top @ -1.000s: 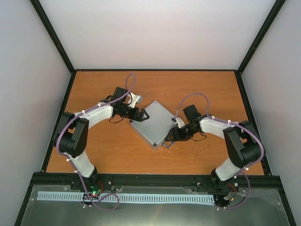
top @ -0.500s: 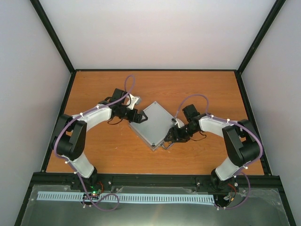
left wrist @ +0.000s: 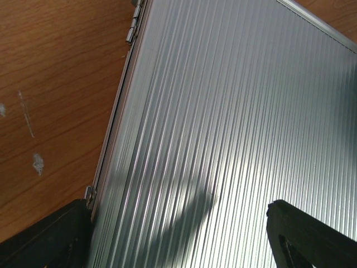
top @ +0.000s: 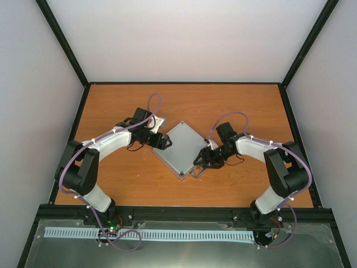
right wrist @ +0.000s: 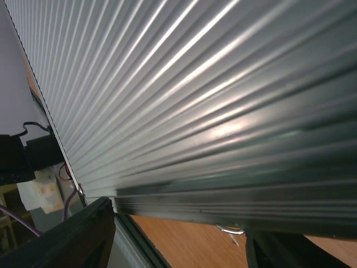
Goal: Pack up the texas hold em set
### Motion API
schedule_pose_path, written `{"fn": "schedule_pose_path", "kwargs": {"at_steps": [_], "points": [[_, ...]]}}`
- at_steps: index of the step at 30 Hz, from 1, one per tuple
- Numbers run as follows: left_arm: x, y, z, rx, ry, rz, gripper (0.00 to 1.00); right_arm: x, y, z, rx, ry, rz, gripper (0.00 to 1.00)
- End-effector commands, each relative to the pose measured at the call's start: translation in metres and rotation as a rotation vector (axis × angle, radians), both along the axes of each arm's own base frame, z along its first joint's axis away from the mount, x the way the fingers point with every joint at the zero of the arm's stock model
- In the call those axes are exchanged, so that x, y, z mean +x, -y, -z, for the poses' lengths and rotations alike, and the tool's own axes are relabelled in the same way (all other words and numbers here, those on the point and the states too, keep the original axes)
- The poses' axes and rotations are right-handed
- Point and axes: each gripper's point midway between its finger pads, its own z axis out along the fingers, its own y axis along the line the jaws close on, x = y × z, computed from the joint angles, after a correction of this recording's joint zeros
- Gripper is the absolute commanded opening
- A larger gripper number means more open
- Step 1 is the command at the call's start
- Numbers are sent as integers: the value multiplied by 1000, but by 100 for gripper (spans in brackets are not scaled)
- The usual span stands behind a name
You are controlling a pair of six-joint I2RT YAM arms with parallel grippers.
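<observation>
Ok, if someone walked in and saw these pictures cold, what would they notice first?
The ribbed silver case, shut and lying corner-on in the middle of the orange table, catches the eye first. Next come the two arms flanking it: the left gripper at its far left edge, the right gripper at its near right edge, by the metal handle.

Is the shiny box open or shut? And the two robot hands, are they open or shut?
silver case, shut, lying flat on the table.
left gripper, open, jaws spread just above the case.
right gripper, open, jaws apart at the case's opposite edge.
</observation>
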Motion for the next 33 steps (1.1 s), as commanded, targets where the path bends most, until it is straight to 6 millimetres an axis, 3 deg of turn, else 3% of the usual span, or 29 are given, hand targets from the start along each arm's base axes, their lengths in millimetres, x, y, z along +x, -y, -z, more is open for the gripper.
{"fn": "schedule_pose_path", "kwargs": {"at_steps": [1, 14, 33], "points": [[-31, 4, 2, -20, -92, 44, 86, -3, -7, -1, 20, -86, 55, 64], [-40, 1, 2, -21, -97, 44, 84, -5, -5, 8, -13, -206, 157, 64], [-58, 4, -6, -65, -132, 50, 83, -12, -8, -6, 5, -360, 248, 66]]}}
